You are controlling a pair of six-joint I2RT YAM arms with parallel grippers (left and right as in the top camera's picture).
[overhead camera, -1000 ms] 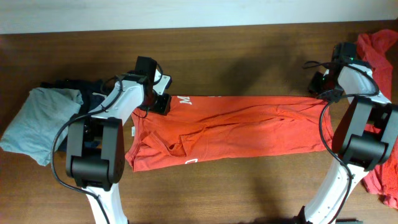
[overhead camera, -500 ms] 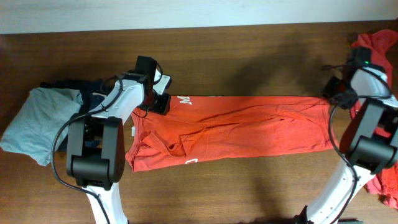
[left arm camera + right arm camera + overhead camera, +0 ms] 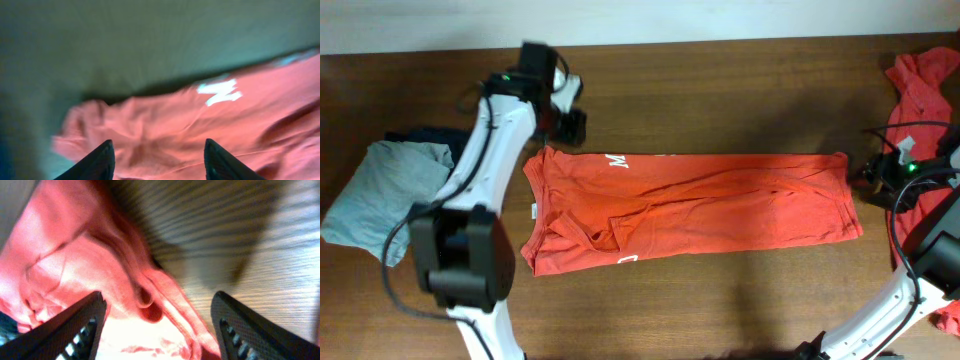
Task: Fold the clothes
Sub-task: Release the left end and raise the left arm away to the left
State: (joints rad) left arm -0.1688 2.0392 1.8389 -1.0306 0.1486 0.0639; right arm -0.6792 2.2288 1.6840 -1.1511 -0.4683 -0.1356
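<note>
Dark brown wood forms the desk [image 3: 720, 90], and an orange-red T-shirt [image 3: 700, 210] is laid across its middle as a long, wrinkled band running left to right. White print [image 3: 616, 161] is shown at the T-shirt's upper left corner, and a little more is seen at its lower edge. The left end effector [image 3: 568, 126] is held just beyond that upper left corner, apart from the cloth. In the left wrist view its two dark fingers [image 3: 95, 162] are seen spread wide, with nothing gripped between them and the T-shirt lying blurred beyond. The right end effector [image 3: 873, 180] is placed just beside the T-shirt's right edge. Its fingers [image 3: 75, 330] are likewise set far apart and nothing is clamped. Orange-red cloth is seen under them in the right wrist view, but it cannot be told which garment it is. A pale grey garment [image 3: 375, 195] is found well to the left of the T-shirt, resting partly on a dark navy garment [image 3: 425, 134]. More orange-red clothes [image 3: 922, 80] are heaped to the right of the T-shirt.
</note>
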